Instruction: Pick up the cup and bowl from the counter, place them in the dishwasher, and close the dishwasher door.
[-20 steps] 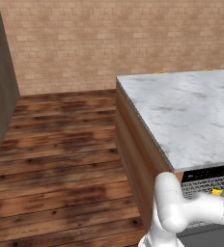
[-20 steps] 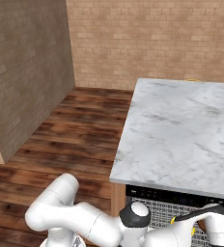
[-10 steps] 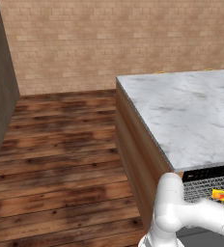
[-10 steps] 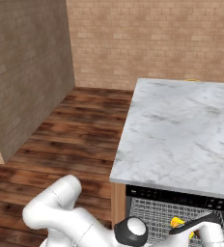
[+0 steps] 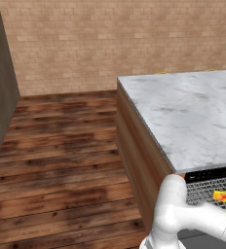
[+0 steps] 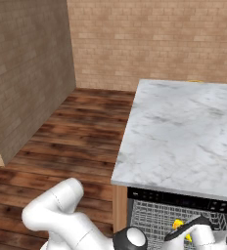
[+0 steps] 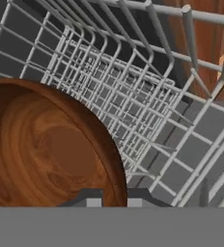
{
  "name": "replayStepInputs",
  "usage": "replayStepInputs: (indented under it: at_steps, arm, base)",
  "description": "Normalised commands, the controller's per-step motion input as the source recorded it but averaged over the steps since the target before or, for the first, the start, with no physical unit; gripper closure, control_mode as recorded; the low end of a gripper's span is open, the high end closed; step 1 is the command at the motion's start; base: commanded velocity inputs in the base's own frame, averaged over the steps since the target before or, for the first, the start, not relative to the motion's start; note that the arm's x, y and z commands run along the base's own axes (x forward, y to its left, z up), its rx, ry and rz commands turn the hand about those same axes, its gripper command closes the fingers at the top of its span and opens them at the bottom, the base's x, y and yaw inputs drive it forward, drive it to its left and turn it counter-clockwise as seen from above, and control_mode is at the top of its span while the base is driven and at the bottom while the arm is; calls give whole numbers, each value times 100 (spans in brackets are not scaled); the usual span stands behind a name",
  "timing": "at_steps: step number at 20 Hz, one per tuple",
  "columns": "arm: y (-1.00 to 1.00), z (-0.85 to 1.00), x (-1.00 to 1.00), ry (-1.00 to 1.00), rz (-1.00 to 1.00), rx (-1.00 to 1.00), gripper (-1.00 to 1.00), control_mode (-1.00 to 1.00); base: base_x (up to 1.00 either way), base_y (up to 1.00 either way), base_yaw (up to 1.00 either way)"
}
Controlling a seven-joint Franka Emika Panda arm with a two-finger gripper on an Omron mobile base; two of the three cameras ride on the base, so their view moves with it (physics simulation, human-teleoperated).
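Holding the bowl (image 7: 46,149) by its rim, the hand (image 7: 114,198) has its fingers drawn together on the brown wall of the bowl, one tip inside and one outside, at the bottom of the hand view. The bowl spreads up and to the left from the fingertips, its hollow open to the camera, and past its rim the grey wires of the rack (image 7: 147,111) run away up and to the right, close beneath it. So the relation that counts is bowl over rack: the bowl is low among the wires, but I cannot tell whether its base already rests on them.

In the base views the arm reaches down in front of the marble surface (image 5: 193,116) into the open dishwasher (image 6: 184,215), below its black top strip. The cup (image 5: 223,197) lies in the rack already, a yellow item with a red patch, near the arm's far end.

My judgement is that the next move is a short settling downward and a release, with the door left to shut.
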Motion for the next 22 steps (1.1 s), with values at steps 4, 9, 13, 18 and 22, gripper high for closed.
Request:
replayStepInputs:
  at_steps: [4, 9, 13, 18, 22]
  arm:
    - [0, -56, 25, 0, 0, 0, 100, -100]
    - [0, -83, 2, -1, 0, 0, -100, -100]
    - [-8, -31, -10, -9, 0, 0, -100, -100]
    - [-34, 10, -16, -15, 0, 0, -100, -100]
    - [-34, 29, -27, -16, 0, 0, -100, -100]
  base:
    - [0, 0, 0]
    - [0, 0, 0]
    - [0, 0, 0]
    - [0, 0, 0]
    - [0, 0, 0]
